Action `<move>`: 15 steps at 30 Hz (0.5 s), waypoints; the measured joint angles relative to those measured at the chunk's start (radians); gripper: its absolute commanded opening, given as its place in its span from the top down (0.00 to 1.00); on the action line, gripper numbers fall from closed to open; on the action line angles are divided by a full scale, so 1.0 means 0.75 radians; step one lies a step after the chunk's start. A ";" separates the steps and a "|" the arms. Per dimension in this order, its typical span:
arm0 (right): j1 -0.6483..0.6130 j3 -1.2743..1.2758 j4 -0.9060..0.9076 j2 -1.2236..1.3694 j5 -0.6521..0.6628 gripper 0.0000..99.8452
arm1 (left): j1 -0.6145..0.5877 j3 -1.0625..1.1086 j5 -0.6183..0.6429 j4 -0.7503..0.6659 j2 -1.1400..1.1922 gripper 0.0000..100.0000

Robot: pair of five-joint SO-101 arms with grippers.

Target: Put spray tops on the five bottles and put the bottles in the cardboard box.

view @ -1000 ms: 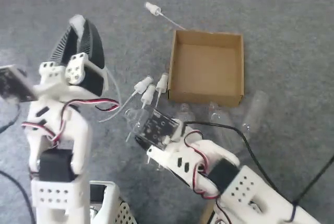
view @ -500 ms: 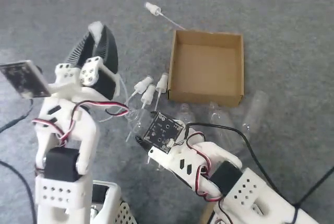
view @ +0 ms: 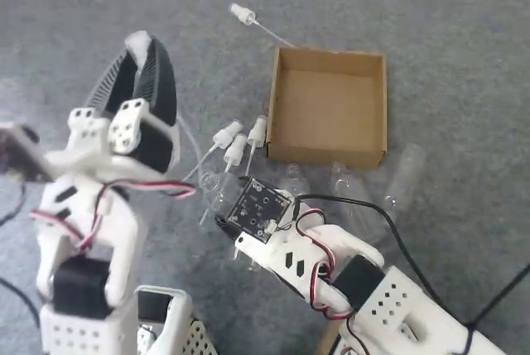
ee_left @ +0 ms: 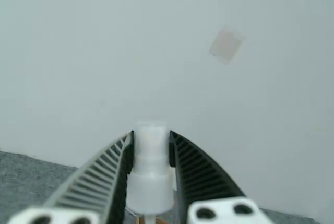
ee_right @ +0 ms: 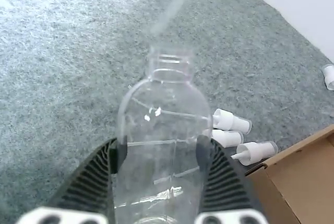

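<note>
My left gripper (view: pixel 139 44) is raised over the left of the grey carpet, pointing up, and is shut on a white spray top (ee_left: pixel 151 167). The top's thin tube (view: pixel 187 141) trails down from it. Low in the middle, my right gripper (view: pixel 218 192) is shut on a clear open-necked bottle (ee_right: pixel 159 130), whose mouth (ee_right: pixel 169 58) faces the tube. The cardboard box (view: pixel 378 107) lies open at the back right. Three loose spray tops (view: pixel 236 146) lie by its left front corner, and a further one (view: pixel 243 13) lies beyond it.
Three clear bottles (view: pixel 344 179) lie on the carpet along the box's front side, between the box and my right arm. My right arm's cable (view: pixel 414 260) runs off to the right. In the right wrist view the box corner (ee_right: pixel 305 177) is close beside the loose tops (ee_right: pixel 229 122).
My left arm swung the spray top to the right, then back a little to the left. My right gripper with the bottle shifted slightly at first and has since stayed put.
</note>
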 measured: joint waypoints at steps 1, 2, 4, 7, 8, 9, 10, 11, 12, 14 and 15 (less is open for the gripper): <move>0.000 0.000 0.000 0.000 0.000 0.99 | 0.002 0.000 0.000 0.014 -0.023 0.99; -0.002 0.000 0.000 0.000 0.000 0.99 | 0.002 0.000 0.000 0.029 -0.043 0.99; -0.002 0.000 0.000 0.000 0.000 0.99 | 0.000 0.006 0.000 0.039 -0.078 0.99; 0.000 0.000 0.000 0.000 0.000 0.99 | -0.004 0.053 0.000 0.033 -0.113 0.99; 0.000 0.000 0.000 0.000 0.000 0.99 | -0.002 0.080 0.000 0.016 -0.113 0.99; 0.000 0.000 0.000 0.000 0.000 0.99 | -0.002 0.104 0.000 -0.008 -0.100 0.99; -0.002 0.000 0.000 0.000 0.000 0.99 | 0.002 0.131 0.000 -0.043 -0.100 0.99; -0.002 0.000 0.000 0.000 0.000 0.99 | 0.004 0.155 0.000 -0.078 -0.102 0.99; -0.002 0.000 0.000 0.000 0.000 0.99 | 0.004 0.174 -0.014 -0.113 -0.102 0.99; -0.002 0.000 0.000 0.000 0.000 0.99 | 0.000 0.196 -0.031 -0.162 -0.106 0.99; -0.002 0.000 0.000 0.000 0.000 0.99 | -0.002 0.200 -0.035 -0.172 -0.106 0.99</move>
